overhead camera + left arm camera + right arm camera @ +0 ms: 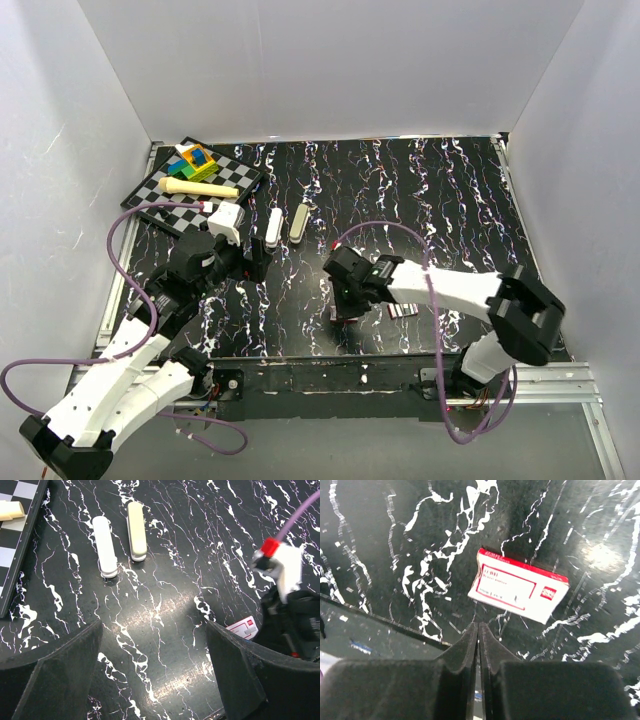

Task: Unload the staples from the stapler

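We note the stapler [104, 546], a slim white bar with rounded ends, lying flat on the black marbled table [450, 200], left of centre in the top view and in the upper left of the left wrist view. A cream bar [136, 531] of like shape lies just beside it on the right, parallel and not touching. The left gripper [155, 627] sits below the pair in the frame, apart from both, its fingers [60, 675] spread wide with only bare tabletop between them. Toward the lower middle of the top view the right gripper [478, 627] points down at the table, its fingers pressed together. Just past its tips lies a small red-and-white box [518, 586], flat and slightly skewed. In the upper left corner of the top view a checkered board [160, 190] carries a cream cylinder [198, 187] and some coloured blocks [193, 160].
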